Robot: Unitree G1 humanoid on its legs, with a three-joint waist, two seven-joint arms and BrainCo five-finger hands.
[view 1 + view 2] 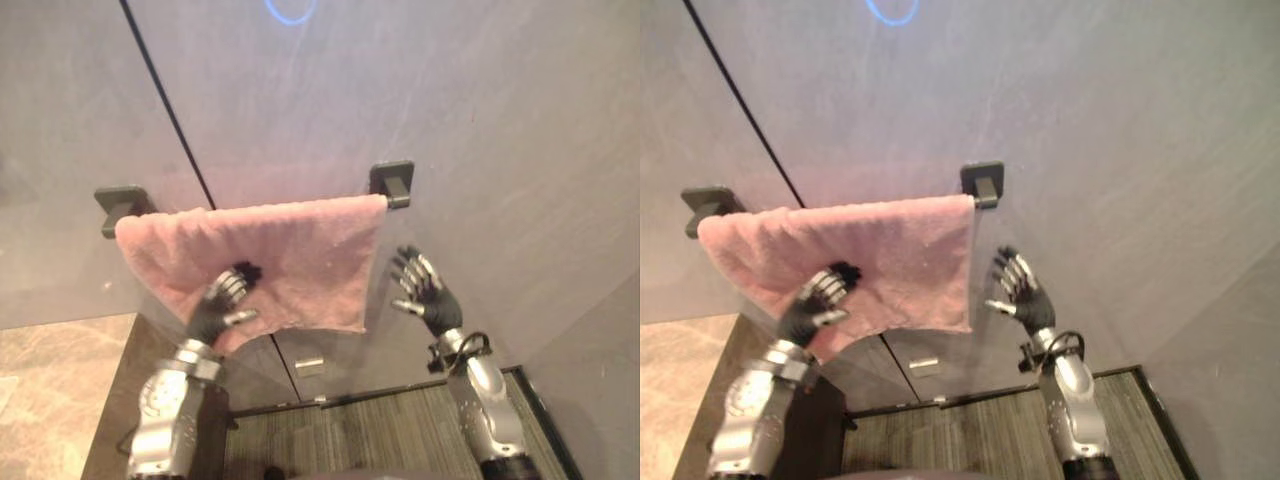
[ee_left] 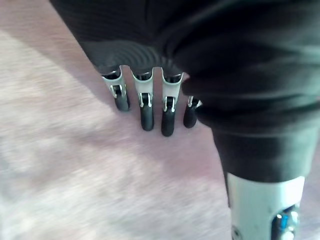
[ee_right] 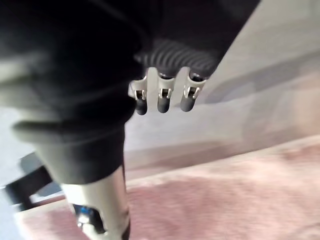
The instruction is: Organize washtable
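A pink towel (image 1: 300, 260) hangs over a bar between two dark wall brackets, one on the left (image 1: 120, 205) and one on the right (image 1: 392, 182). Its lower edge sags unevenly. My left hand (image 1: 215, 310) lies against the towel's lower left part, with straight fingers (image 2: 146, 107) resting on the cloth (image 2: 75, 175). Just to the right of the towel's right edge, my right hand (image 1: 430, 300) is raised, open with fingers spread, and apart from the cloth. In the right wrist view its fingers (image 3: 165, 97) point at the grey wall above the towel (image 3: 240, 200).
The grey wall panel (image 1: 480, 120) has a thin dark seam (image 1: 165, 100) running diagonally behind the towel. A blue light ring (image 1: 290, 10) glows at the top. A small metal fitting (image 1: 310, 365) sits below the towel. Striped dark flooring (image 1: 360, 430) lies beneath, pale stone tile (image 1: 50, 370) at left.
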